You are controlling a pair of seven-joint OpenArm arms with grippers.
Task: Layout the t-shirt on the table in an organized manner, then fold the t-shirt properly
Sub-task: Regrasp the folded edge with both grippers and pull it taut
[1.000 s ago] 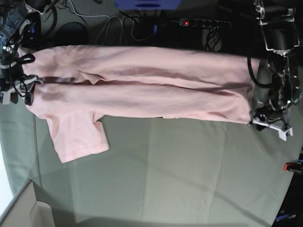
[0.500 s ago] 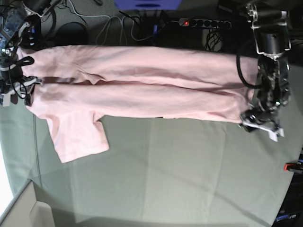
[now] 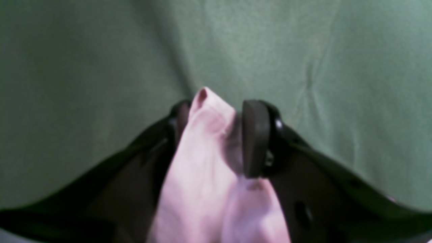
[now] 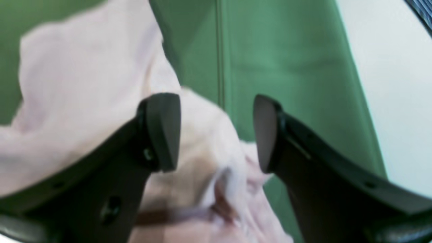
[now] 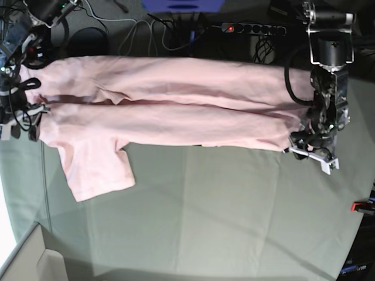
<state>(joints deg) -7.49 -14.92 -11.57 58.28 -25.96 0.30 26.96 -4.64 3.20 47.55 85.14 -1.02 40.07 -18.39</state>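
Moved in toward frame middle since earlier: left tool (image 5: pixel 312 153), now pinching t-shirt (image 5: pixel 164 117) hem at right. Right tool (image 4: pixel 216 133) at far left, wide apart, gripping nothing. Shirt stretched left-right across top of table (image 5: pixel 222 222), w/ sleeve hanging lower left.

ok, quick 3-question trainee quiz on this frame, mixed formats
1. True or false: the left hand has pink fabric of the t-shirt between its fingers.
2. Multiple choice: in the base view, the loose short sleeve lies (A) at the left end, spread toward the viewer, (B) at the right end, (C) tucked out of sight.
3. Fill in: the right hand has its fingers ____ over the shirt's edge.

Key:
1. True. A fold of cloth pokes up between the pads.
2. A. It lies on the table.
3. Apart, gripping nothing.
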